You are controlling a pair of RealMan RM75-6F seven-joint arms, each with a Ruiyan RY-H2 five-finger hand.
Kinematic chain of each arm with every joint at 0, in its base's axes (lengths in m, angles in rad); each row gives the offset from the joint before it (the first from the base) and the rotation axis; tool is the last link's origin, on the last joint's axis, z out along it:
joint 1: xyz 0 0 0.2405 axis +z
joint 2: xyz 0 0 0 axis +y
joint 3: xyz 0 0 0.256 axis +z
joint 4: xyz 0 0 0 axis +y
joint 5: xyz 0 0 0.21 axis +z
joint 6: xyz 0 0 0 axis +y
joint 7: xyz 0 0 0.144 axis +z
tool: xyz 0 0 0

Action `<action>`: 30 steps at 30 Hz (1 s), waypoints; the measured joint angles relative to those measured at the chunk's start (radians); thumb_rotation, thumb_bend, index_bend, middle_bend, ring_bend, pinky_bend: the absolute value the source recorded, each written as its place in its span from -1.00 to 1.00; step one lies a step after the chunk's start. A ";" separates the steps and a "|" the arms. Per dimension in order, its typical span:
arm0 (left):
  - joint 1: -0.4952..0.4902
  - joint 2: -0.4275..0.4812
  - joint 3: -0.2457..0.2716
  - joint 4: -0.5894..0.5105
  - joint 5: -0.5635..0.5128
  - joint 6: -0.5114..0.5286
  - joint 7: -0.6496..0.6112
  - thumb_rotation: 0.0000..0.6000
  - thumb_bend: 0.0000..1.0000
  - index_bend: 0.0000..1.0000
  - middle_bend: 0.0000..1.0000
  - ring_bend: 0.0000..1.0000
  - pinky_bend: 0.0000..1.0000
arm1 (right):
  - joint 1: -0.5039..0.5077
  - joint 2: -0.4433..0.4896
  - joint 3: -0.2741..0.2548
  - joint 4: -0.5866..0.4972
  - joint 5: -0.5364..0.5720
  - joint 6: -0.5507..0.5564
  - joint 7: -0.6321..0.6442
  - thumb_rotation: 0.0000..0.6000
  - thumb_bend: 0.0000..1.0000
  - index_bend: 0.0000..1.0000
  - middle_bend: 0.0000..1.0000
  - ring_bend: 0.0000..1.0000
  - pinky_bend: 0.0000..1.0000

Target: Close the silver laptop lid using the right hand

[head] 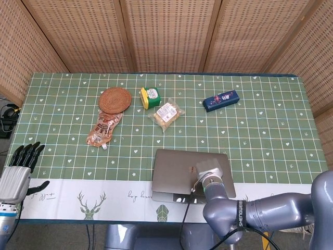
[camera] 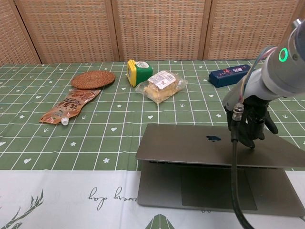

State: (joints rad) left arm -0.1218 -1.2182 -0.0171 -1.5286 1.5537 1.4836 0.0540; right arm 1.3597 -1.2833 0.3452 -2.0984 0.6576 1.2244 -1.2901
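At the near edge of the table [camera: 57, 191], the silver laptop [camera: 214, 145] is seen with its lid only partly lowered, a wide gap left over the base; it is matt grey metal with a small dark logo. The lid is judged stiff, smooth and somewhat slippery, best pressed from above on its right part, where the right hand [camera: 250, 125] rests with fingers curled downward, nothing being gripped. At the far left, the left hand [head: 18, 169] hangs empty with fingers apart.
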 measured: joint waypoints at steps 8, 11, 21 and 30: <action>-0.001 -0.001 -0.001 0.001 -0.003 -0.003 0.000 1.00 -0.72 -1.00 -1.00 -1.00 -1.00 | -0.012 -0.029 -0.022 0.032 -0.009 -0.016 -0.009 1.00 1.00 0.28 0.00 -0.16 -0.06; -0.001 -0.001 -0.001 0.001 -0.002 -0.003 0.001 1.00 -0.72 -1.00 -1.00 -1.00 -1.00 | -0.017 -0.040 -0.030 0.042 -0.013 -0.023 -0.011 1.00 1.00 0.28 -0.01 -0.16 -0.06; 0.000 0.000 -0.001 0.000 -0.001 0.000 0.000 1.00 -0.72 -1.00 -1.00 -1.00 -1.00 | -0.035 -0.068 -0.053 0.069 -0.033 -0.040 -0.014 1.00 1.00 0.26 -0.02 -0.18 -0.09; 0.001 0.000 0.001 -0.001 0.003 0.004 0.003 1.00 -0.72 -1.00 -1.00 -1.00 -1.00 | -0.048 -0.090 -0.071 0.083 -0.052 -0.048 -0.013 1.00 1.00 0.24 -0.05 -0.20 -0.11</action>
State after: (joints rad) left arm -0.1208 -1.2181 -0.0162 -1.5292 1.5567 1.4875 0.0573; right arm 1.3120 -1.3731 0.2740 -2.0153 0.6055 1.1759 -1.3031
